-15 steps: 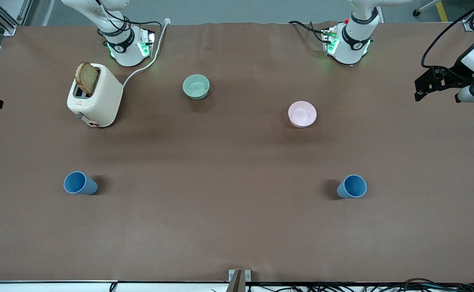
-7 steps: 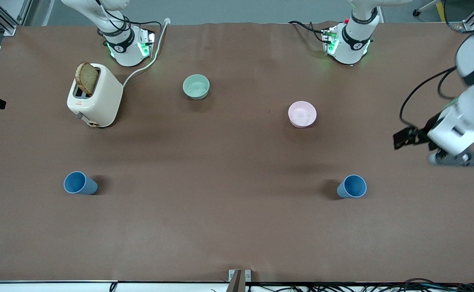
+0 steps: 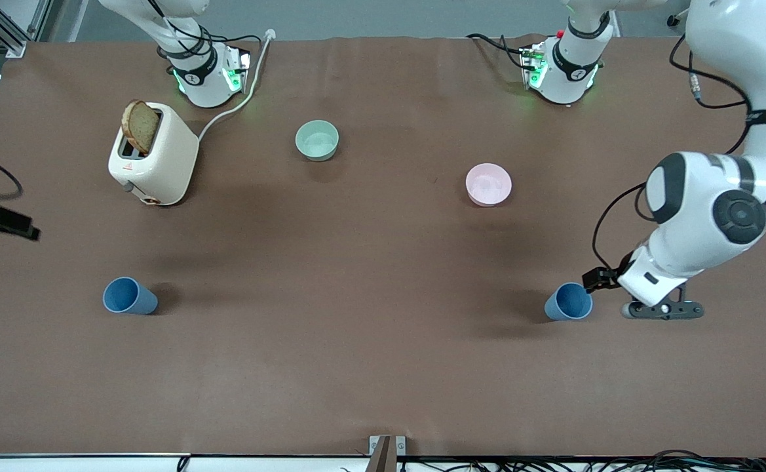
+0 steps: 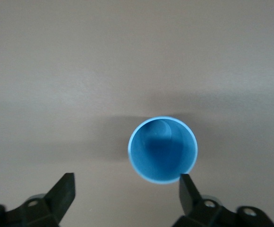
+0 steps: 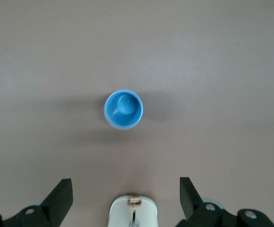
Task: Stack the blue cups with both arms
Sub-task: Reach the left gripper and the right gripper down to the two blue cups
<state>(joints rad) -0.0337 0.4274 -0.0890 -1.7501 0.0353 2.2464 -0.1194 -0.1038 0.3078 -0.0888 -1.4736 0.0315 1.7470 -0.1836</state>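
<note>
1. Blue cup, left arm's end [image 3: 569, 301]: stands upright on the brown table [image 3: 369, 367], open mouth up, in the row nearest the front camera. The left wrist view shows it [image 4: 163, 150] empty, its rim just ahead of the fingertips and closer to one finger [image 4: 189, 189] than to the other.
2. Left gripper [image 3: 593, 279]: hangs in the air just beside that cup, toward the left arm's end of the table, not touching it. In the left wrist view the left gripper [image 4: 127, 189] has its fingers spread wide, with nothing between them.
3. Blue cup, right arm's end [image 3: 128, 296]: upright on the table, about level with the first cup and well apart from it. The right wrist view shows it [image 5: 123, 109] from above, empty, well clear of the fingers.
4. Right gripper [image 5: 126, 191]: held high over the table above that second cup, fingers apart, holding nothing. In the front view only a dark part of it shows at the table's edge [image 3: 2, 223].
5. Pink bowl [image 3: 488, 184]: farther from the front camera than the first cup.
6. Toaster [image 3: 153, 154]: cream, with a slice of bread [image 3: 139, 126] standing in its slot, near the right arm's base.
7. Pale green bowl [image 3: 317, 139]: farthest back, between the two bases.
</note>
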